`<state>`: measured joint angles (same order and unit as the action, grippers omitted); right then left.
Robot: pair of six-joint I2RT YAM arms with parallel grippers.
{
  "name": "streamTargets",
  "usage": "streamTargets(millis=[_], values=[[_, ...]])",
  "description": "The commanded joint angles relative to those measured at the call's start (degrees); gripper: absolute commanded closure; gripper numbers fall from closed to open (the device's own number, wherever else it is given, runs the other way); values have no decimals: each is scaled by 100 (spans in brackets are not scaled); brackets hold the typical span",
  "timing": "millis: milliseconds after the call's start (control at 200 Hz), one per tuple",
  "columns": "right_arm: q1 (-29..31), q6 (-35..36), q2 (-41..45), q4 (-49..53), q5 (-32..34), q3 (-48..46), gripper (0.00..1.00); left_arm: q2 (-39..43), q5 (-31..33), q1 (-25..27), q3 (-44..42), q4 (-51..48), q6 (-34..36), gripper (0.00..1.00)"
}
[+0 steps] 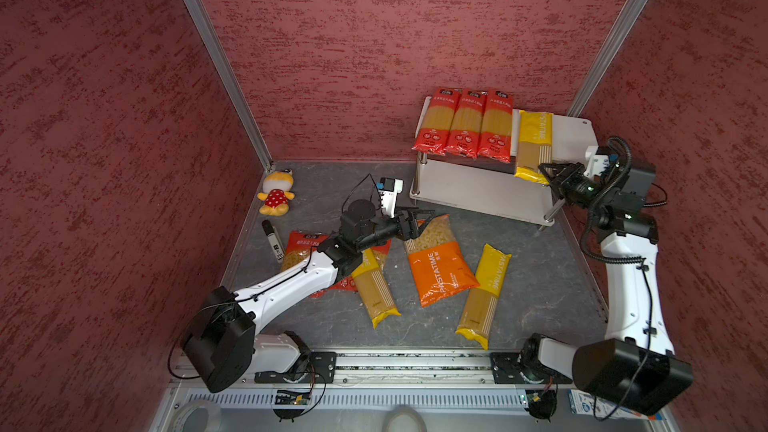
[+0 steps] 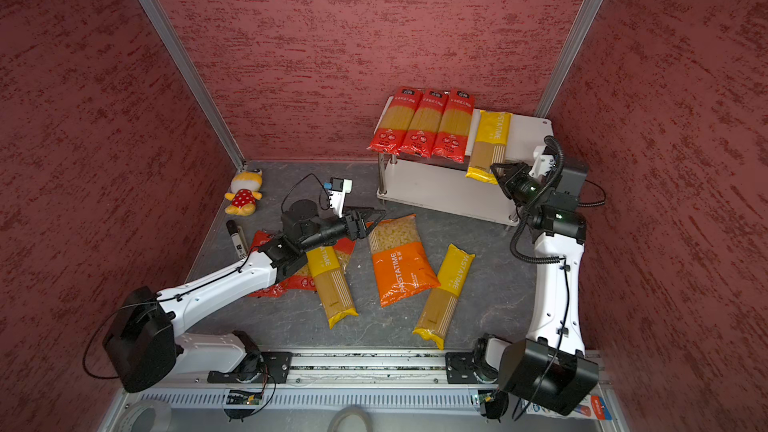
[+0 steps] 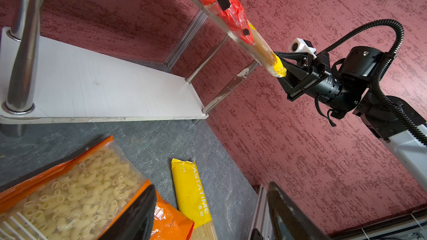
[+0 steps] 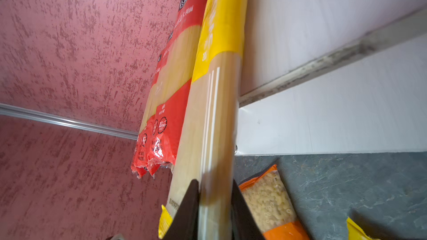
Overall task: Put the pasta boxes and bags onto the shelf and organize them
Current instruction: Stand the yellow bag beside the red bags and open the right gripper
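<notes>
Yellow plastic PASTATIME spaghetti bag (image 1: 534, 145) lies on the white chrome-posted shelf (image 1: 575, 130) beside three red spaghetti bags (image 1: 463, 124), its near end pinched in the right hand (image 1: 549, 174), which probably must next square it and release; the left hand (image 1: 422, 224) hovers open.

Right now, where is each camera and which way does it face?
Both top views: overhead, looking down on left arm, right arm and the shelf.
Left wrist: on the left arm, facing the shelf and right hand past its own fingers.
Right wrist: on the right arm, along the yellow bag its fingers grip.
Shared: both wrist views show the orange bag.
</notes>
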<state>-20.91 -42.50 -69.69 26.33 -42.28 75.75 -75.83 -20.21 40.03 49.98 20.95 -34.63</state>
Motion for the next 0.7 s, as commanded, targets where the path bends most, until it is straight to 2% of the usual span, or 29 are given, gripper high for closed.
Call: streamTargets(millis=[0,105,321,696], values=[[-36,-173,-152,-478,96,219,89,44,86,33,67,-29,158,25],[-35,-265,-390,-582,90,576,95,128,140,35,4,-65,190,25],[-24,-510,-911,-840,-139,958,100,139,157,56,-19,-65,185,25],[441,-301,-1237,-822,-474,899,100,192,229,88,-23,-100,238,25]])
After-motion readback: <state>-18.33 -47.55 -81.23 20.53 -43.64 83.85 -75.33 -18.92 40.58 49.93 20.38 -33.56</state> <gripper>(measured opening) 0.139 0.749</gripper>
